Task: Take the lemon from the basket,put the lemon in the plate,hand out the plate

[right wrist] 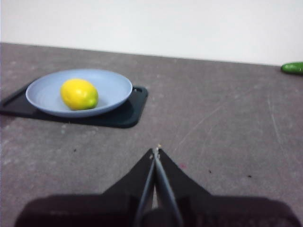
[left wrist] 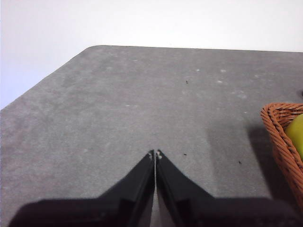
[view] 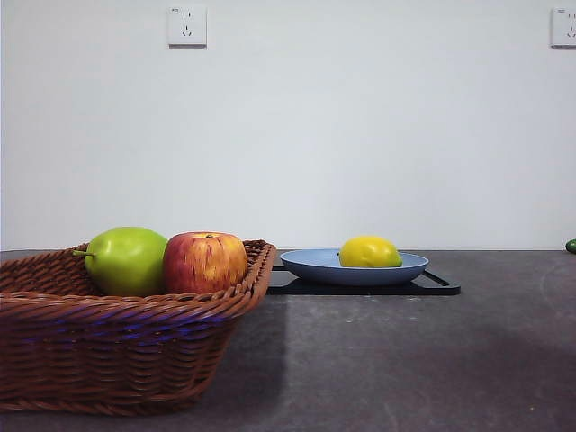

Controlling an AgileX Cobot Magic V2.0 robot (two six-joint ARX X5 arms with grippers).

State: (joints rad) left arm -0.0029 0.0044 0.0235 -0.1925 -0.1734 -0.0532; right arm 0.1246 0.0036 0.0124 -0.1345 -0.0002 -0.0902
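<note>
The yellow lemon lies in the grey-blue plate, which rests on a flat black tray at mid-table. The right wrist view shows the lemon in the plate too. The brown wicker basket stands at the near left and holds a green pear-like fruit and a red-yellow apple. My right gripper is shut and empty over bare table, short of the tray. My left gripper is shut and empty over bare table, beside the basket's corner.
A small green object lies at the far right edge of the table, also in the right wrist view. The table top is grey. A white wall with two sockets stands behind.
</note>
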